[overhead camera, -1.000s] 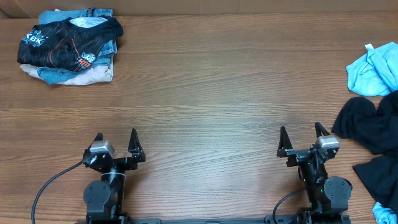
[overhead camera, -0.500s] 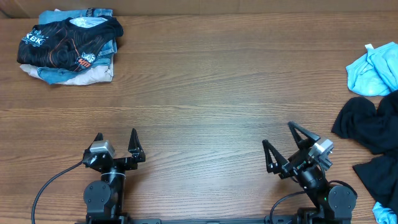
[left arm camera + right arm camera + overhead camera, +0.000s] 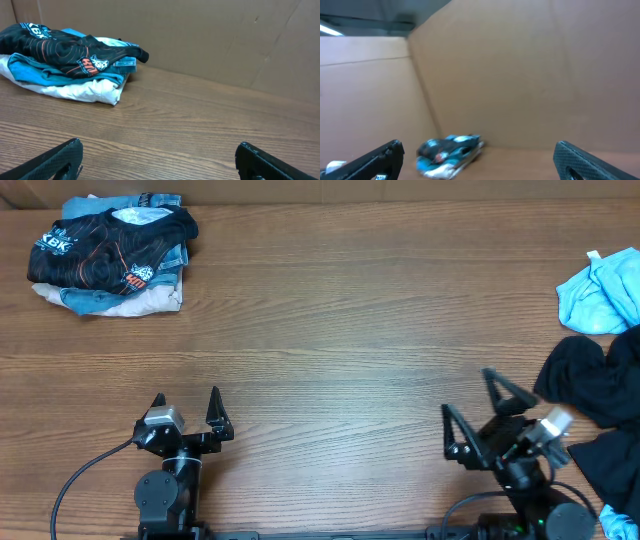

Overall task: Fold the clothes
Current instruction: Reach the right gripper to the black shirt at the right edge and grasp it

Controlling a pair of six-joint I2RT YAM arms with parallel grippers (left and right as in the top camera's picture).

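Crumpled soft black T-shirt (image 3: 600, 380) on wood-grain table (image 3: 350, 330); left pincer (image 3: 186, 396) and right pincer (image 3: 468, 393) gape empty.

Left arm (image 3: 165, 448) folded low, jaws wide apart, aimed ahead. Right arm (image 3: 515, 452) angled left, wrist tilted up, jaws wide.

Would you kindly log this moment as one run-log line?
left gripper: open, empty | right gripper: open, empty, beside black T-shirt | black T-shirt: crumpled, not yet folded
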